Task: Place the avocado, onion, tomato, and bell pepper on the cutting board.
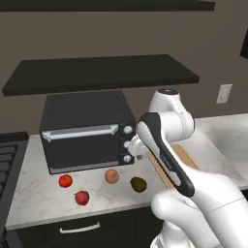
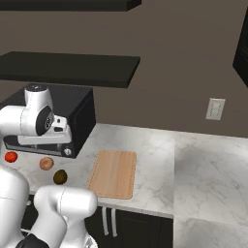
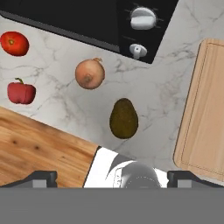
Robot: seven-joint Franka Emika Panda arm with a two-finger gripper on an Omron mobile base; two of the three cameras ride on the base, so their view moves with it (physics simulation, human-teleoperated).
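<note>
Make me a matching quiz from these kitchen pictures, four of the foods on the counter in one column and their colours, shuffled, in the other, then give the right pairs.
Things:
1. avocado
2. onion
3. tomato
4. bell pepper

Colours:
A. bright orange-red
B. dark olive green
C. deep crimson with a green stem
D. tan-orange

Pairs: 1-B, 2-D, 3-A, 4-C
</note>
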